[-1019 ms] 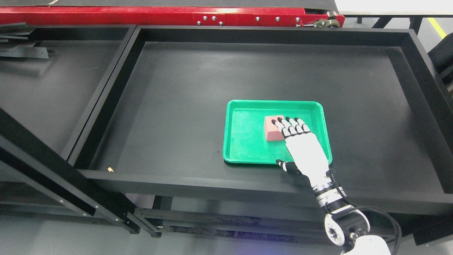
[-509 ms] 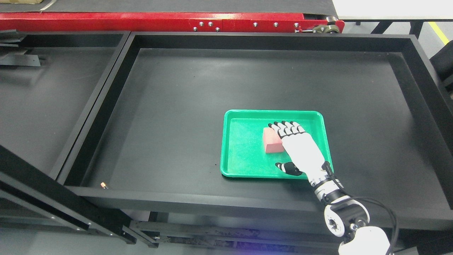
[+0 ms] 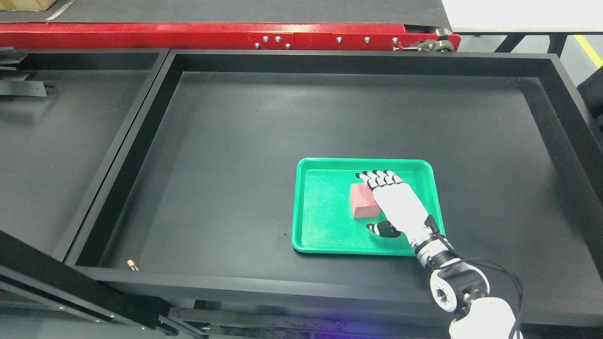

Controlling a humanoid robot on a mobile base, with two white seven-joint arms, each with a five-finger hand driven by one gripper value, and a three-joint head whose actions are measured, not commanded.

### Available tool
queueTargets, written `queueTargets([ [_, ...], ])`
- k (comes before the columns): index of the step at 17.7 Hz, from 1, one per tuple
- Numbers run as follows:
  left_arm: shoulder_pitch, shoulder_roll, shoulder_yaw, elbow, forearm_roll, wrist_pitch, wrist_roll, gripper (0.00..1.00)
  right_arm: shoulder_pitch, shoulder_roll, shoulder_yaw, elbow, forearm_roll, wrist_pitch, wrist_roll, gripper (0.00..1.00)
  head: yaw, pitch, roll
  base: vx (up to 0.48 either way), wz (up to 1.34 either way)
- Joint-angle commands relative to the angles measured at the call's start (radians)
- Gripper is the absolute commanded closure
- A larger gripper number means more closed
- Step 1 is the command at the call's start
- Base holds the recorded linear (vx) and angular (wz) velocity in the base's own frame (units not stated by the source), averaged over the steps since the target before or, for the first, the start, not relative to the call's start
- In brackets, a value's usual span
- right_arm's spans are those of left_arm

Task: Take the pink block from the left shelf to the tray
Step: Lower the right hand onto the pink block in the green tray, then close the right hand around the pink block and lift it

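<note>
One pink block (image 3: 362, 201) (unlabelled) in tray (image 3: 325, 245)

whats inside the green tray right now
A pink block lies in the green tray, with the right robot hand over its right side, fingers curled past its far edge. That covered part of the block cannot be seen.

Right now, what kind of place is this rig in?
Likely an industrial lab or workshop: a black steel shelf frame, a bolted red conveyor rail behind it, and yellow floor marking at the far right.
</note>
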Motion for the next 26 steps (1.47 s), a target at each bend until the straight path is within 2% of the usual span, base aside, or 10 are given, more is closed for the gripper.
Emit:
queueTargets([
  [1, -0.029, 0.017, 0.0, -0.017, 0.0, 0.0, 0.001, 0.0, -0.041, -0.018, 0.0, 0.085, -0.001, -0.001, 0.01, 0.02, 0.0, 0.0, 0.0, 0.061, 0.0],
  [13, -0.029, 0.017, 0.0, -0.017, 0.0, 0.0, 0.001, 0.0, -0.057, -0.018, 0.0, 0.168, 0.004, -0.001, 0.064, 0.02, 0.0, 0.0, 0.0, 0.037, 0.0],
  [16, -0.029, 0.017, 0.0, -0.017, 0.0, 0.0, 0.001, 0.0, -0.057, -0.018, 0.0, 0.17, 0.004, -0.001, 0.064, 0.07, 0.0, 0.0, 0.0, 0.0, 0.0],
  [21, -0.029, 0.017, 0.0, -0.017, 0.0, 0.0, 0.001, 0.0, -0.057, -0.018, -0.002, 0.17, 0.005, -0.006, 0.053, 0.36, 0.0, 0.0, 0.0, 0.0, 0.0],
  [26, -0.029, 0.017, 0.0, -0.017, 0.0, 0.0, 0.001, 0.0, -0.057, -0.018, -0.012, 0.17, 0.005, -0.013, 0.052, 0.79, 0.0, 0.0, 0.0, 0.0, 0.0],
])
